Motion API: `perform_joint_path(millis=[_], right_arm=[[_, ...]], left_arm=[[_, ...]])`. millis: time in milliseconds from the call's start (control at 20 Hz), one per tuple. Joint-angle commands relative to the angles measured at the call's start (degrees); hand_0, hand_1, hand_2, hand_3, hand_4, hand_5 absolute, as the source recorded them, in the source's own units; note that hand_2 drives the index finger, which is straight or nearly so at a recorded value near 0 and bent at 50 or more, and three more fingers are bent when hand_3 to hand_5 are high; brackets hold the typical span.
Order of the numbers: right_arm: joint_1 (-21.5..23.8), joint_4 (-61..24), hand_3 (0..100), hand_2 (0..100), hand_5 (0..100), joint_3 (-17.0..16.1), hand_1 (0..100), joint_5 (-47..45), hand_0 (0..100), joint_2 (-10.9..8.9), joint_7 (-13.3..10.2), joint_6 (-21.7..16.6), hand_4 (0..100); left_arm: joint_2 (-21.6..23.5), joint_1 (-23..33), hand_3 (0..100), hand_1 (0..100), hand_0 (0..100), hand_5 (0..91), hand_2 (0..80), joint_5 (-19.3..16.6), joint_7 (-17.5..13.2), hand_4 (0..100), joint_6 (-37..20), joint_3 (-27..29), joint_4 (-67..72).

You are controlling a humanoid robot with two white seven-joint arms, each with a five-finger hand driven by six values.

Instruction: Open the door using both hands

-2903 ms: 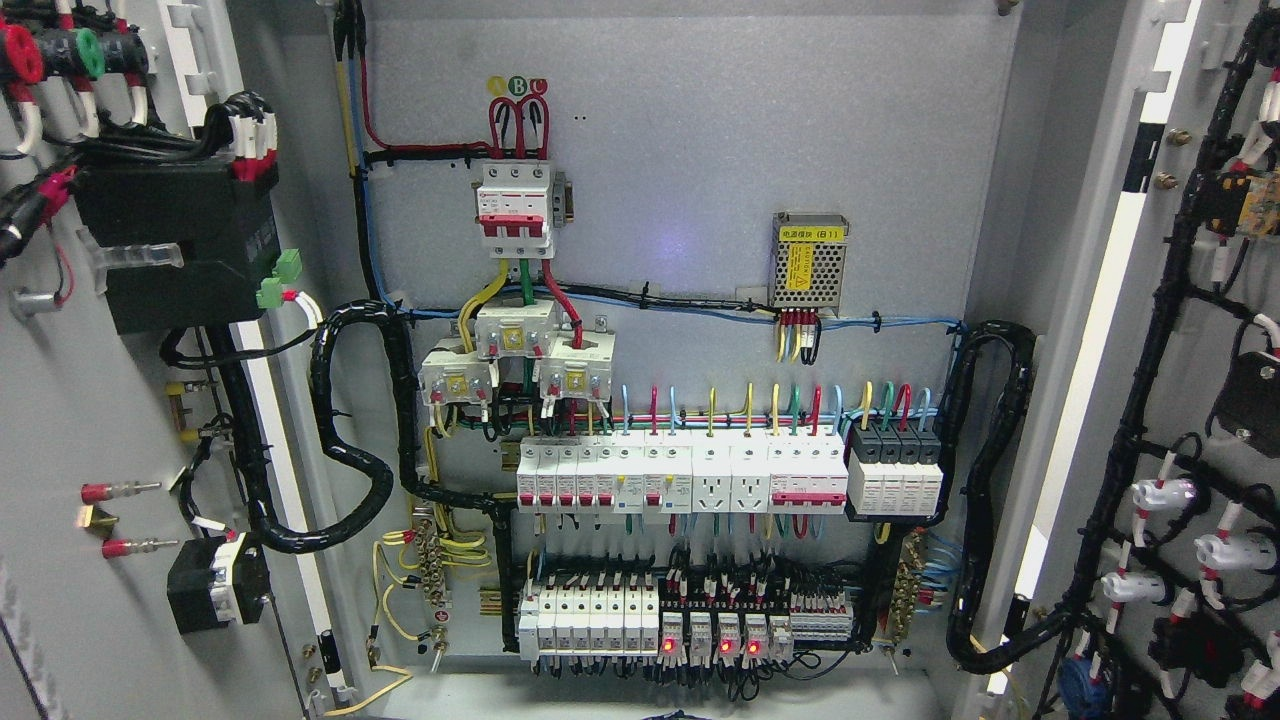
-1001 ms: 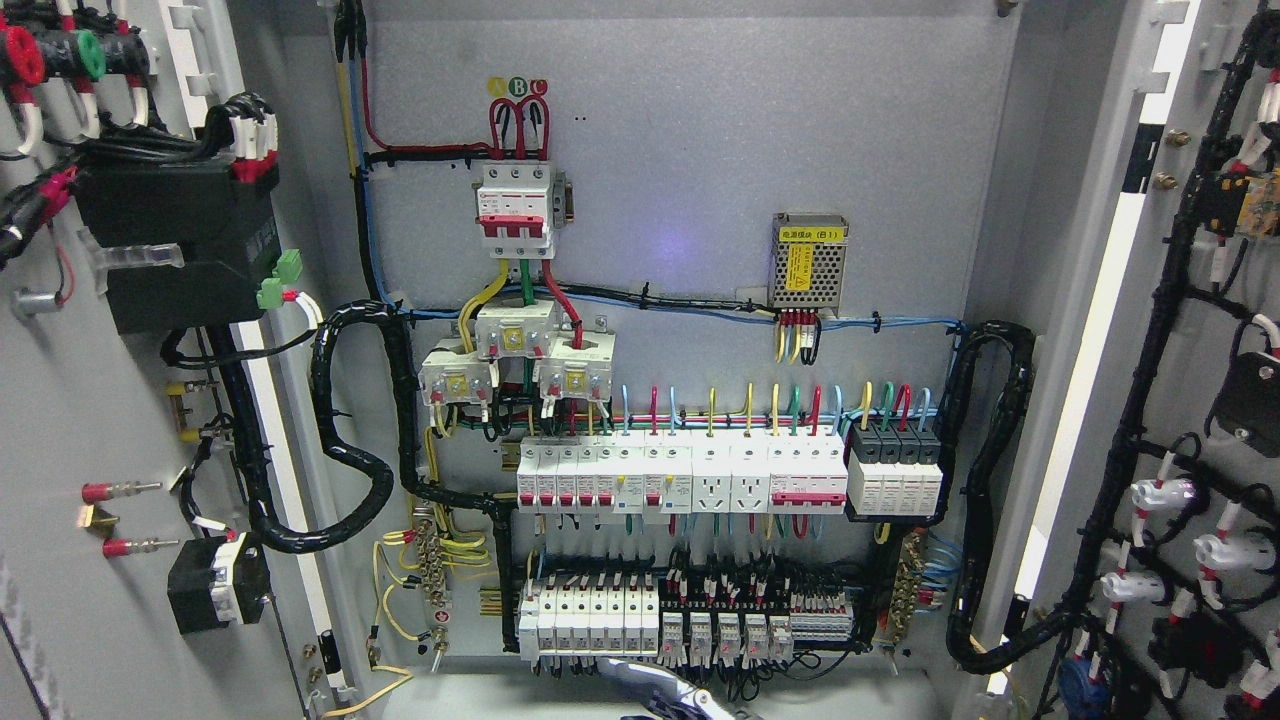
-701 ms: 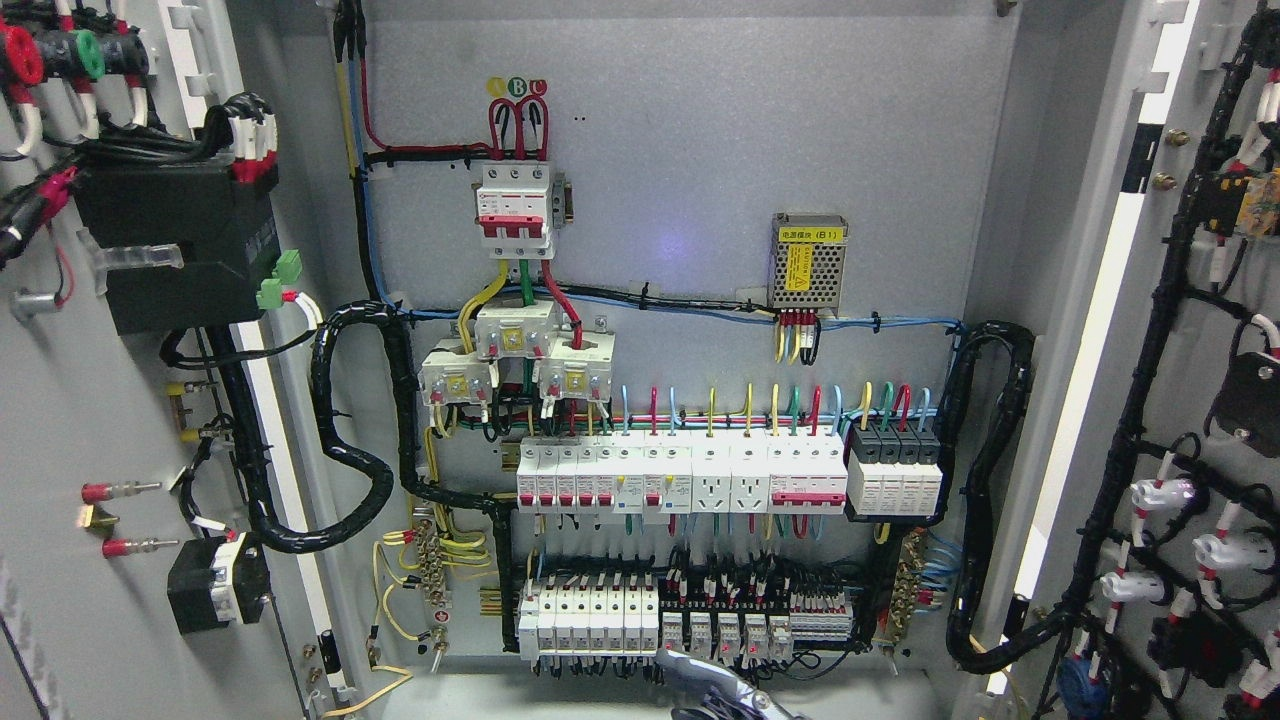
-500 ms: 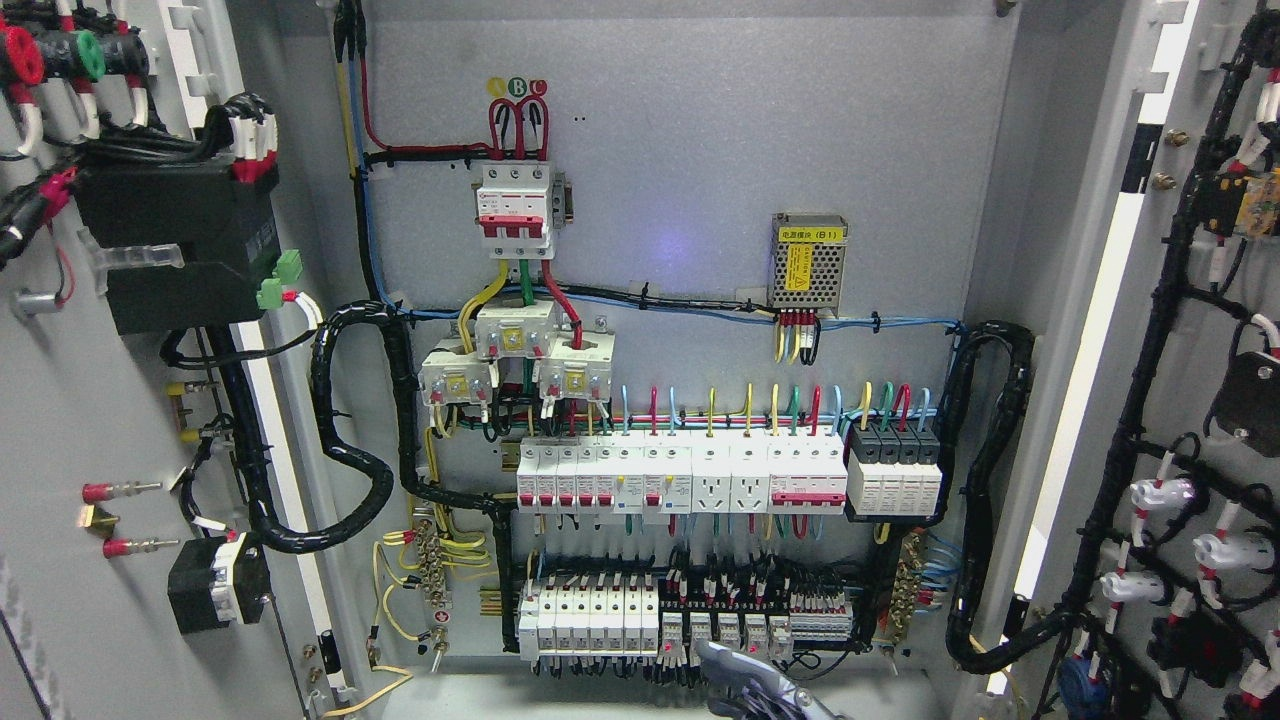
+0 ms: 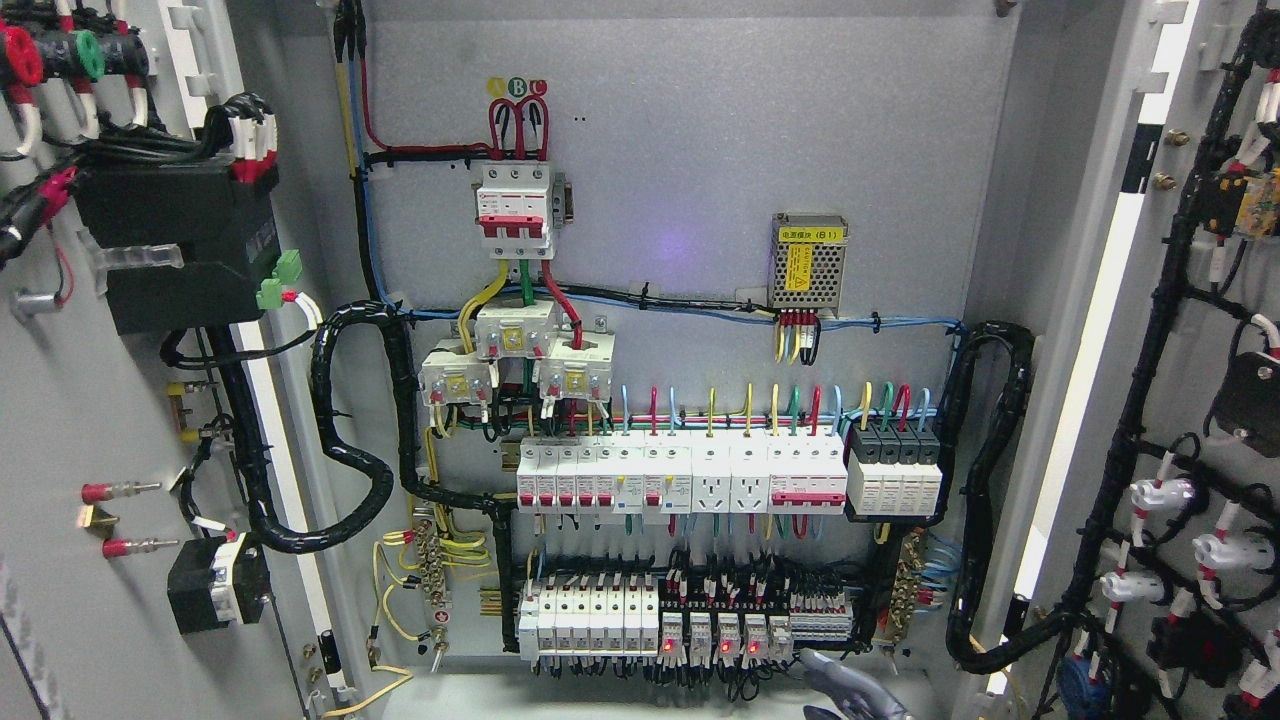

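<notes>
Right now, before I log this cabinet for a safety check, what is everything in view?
left door: one, grey, swung open, wired parts on it
right door: one, grey, swung open, black wiring on it
big breaker: one, white and red, upper middle
power box: one, silver mesh, yellow label, right of the breaker
switch rows: two, mostly white, lower middle
red lights: a few, bottom row
thick cables: two, black, either side of the panel
hand: one, grey, bottom edge, partly in view
</notes>
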Motion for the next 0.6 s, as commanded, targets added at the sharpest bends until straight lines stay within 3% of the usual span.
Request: perform_joint_path(millis=[0,550], right_arm=[[4.03,-0.38,0,0,0,-5.96,0,-0.12,0,-0.41,0.0,-2.13,0],[5.7,-0.47,0,0,0,-10.36,0,-12.68,0,-2.25,0.0,-3.28,0]], left_arm=[[3.99,-3.26,0,0,0,0.0,0.0,-0.02,0.05,0,-0.5,-1.51,-17.17],[6.62,-9.68,0,0,0,0.0,0.0,-0.02,0.05,0,-3.75,-1.33,-22.1]])
